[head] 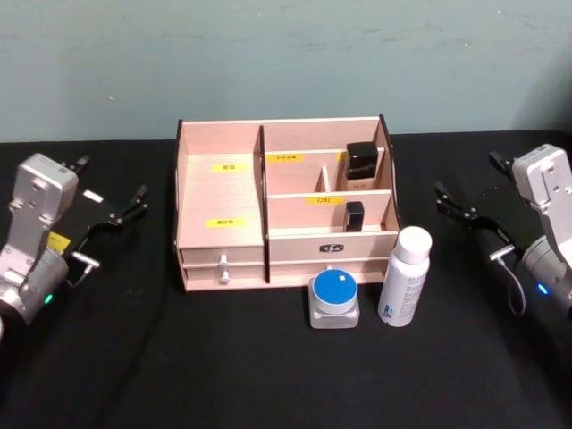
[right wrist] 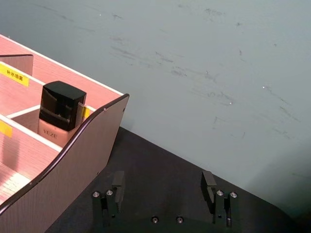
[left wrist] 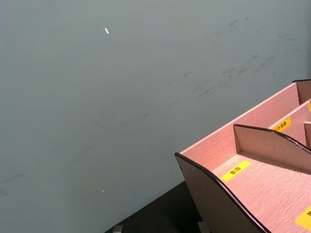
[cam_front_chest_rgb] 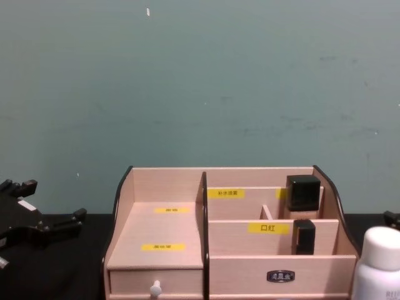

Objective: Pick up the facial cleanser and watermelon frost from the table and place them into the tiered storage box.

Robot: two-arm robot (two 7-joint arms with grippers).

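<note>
Table: black point(head: 179, 357), teal wall point(head: 286, 54) behind; wooden box point(head: 201, 197) sits at the middle back.
Left tool: point(head: 114, 176) left of the box, well apart from it, fingers apart, holding nothing.
Right tool: point(head: 465, 172) right of the box, fingers apart, also holding nothing.
White bottle: point(head: 407, 275) upright on the table, just in front of the box's right front corner.
Blue-lidded jar: point(head: 333, 299) on the table just before the box front, left of the bottle and near it.
Names: we cannot tell which one is the cleanser and which the frost.
Progress: nothing done yet, we judge; both items are outside the box, so two picks and two drops are left.
Other things: two dark-capped bottles point(head: 362, 165) in the right back compartments; drawer knob point(head: 223, 268) at the front.
In the way: those bottles take part of the right side; the left tiers are bare, likely the easier drop. Jar and bottle are close, so a grab may nudge the neighbour.
</note>
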